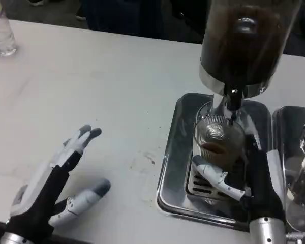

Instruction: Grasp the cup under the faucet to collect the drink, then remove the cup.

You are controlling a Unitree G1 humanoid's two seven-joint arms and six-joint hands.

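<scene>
While held under the faucet [234,99], the cup [218,140] is grasped by the right hand [229,178]. The left hand [56,183] is held open above the counter [91,91].

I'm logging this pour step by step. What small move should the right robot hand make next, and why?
Probably hold steady. The right robot hand grips the cup under the faucet, over the metal tray; only a little dark drink shows inside, so lifting away seems premature.

The right hand [229,175] is gripping the clear cup [217,140] under the faucet [233,99], over the metal drip tray [175,152]. The left hand [53,185] is hovering open above the white table [91,86], fingers apart, well apart from the tray.
</scene>
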